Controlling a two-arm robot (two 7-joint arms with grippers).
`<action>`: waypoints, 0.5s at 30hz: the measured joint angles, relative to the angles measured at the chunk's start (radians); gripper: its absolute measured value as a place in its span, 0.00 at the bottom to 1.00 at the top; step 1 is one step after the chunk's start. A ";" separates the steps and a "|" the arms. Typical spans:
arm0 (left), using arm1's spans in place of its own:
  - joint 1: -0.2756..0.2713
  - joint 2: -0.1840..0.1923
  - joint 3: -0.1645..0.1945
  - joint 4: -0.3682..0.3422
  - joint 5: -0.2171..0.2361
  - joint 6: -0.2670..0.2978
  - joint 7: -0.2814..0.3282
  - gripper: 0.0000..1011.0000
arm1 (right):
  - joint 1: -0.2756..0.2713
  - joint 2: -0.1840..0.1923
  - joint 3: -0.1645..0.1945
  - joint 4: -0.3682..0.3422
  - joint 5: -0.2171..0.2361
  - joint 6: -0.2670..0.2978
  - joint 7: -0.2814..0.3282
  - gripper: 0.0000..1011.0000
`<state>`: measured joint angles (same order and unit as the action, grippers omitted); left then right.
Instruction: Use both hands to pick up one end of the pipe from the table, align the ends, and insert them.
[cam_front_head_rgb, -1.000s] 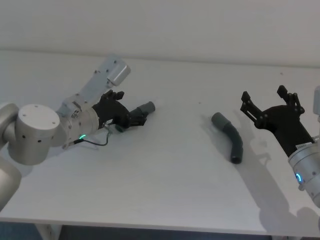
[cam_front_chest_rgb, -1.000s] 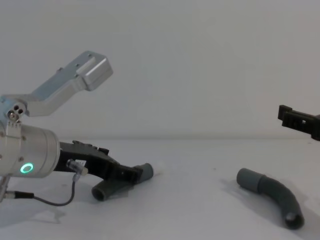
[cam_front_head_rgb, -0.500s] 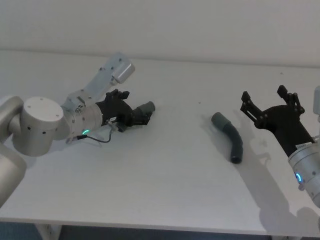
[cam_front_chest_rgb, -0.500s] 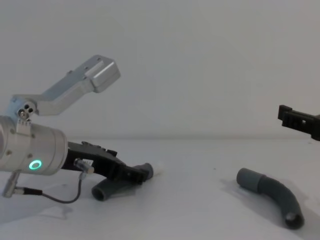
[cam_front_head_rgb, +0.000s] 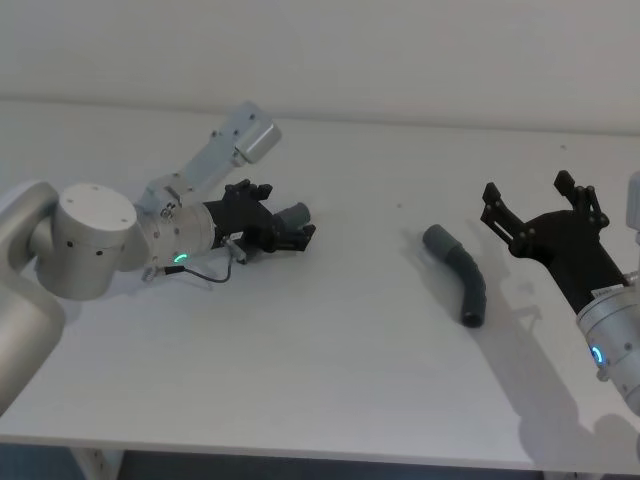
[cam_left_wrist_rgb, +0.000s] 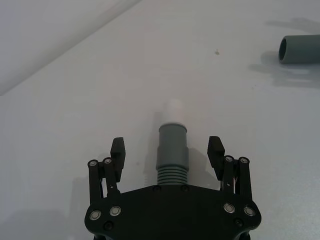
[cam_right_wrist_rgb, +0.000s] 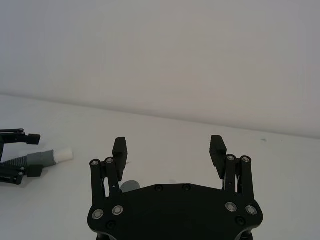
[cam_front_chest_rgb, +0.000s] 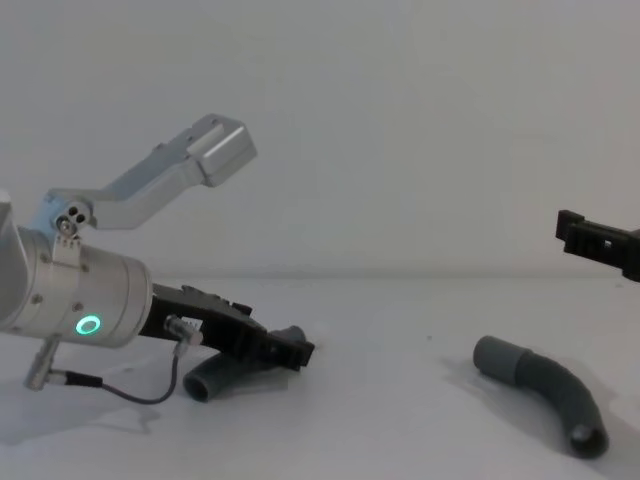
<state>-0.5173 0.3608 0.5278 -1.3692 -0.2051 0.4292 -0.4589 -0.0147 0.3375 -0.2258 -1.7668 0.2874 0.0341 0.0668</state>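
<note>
Two dark grey elbow pieces of the pipe lie on the white table (cam_front_head_rgb: 330, 380). The left piece (cam_front_head_rgb: 293, 214) rests with its lighter collar end and a white tip (cam_left_wrist_rgb: 173, 107) pointing away from my left gripper (cam_front_head_rgb: 298, 236). That gripper is low over the table and open, with one finger (cam_left_wrist_rgb: 117, 152) on each side of the collar (cam_left_wrist_rgb: 172, 147) and a gap on both sides. The right piece (cam_front_head_rgb: 461, 275) lies free, collar end (cam_front_chest_rgb: 497, 357) toward the middle. My right gripper (cam_front_head_rgb: 535, 195) hovers open to its right, holding nothing.
The left arm's silver wrist with a green ring light (cam_front_chest_rgb: 90, 325) and a loose cable (cam_front_head_rgb: 205, 283) sit low over the table's left side. A plain wall stands behind. Bare table surface (cam_front_head_rgb: 370, 250) separates the two pieces.
My left gripper has slid forward along the left piece, so its fingers now reach the collar end. The right arm and the right piece have not moved.
</note>
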 joint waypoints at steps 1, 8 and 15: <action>-0.002 -0.001 0.001 0.002 0.000 0.001 -0.002 0.99 | 0.000 0.000 0.000 0.000 0.000 0.000 0.000 0.99; -0.011 -0.002 0.006 0.012 -0.009 0.021 -0.023 0.99 | 0.000 0.000 0.000 0.000 0.000 0.000 0.000 0.99; -0.022 0.000 0.015 0.020 -0.020 0.046 -0.044 0.99 | 0.000 0.000 0.000 0.000 0.000 0.000 0.000 0.99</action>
<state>-0.5389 0.3607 0.5433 -1.3496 -0.2253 0.4755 -0.5031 -0.0146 0.3374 -0.2258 -1.7668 0.2874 0.0341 0.0668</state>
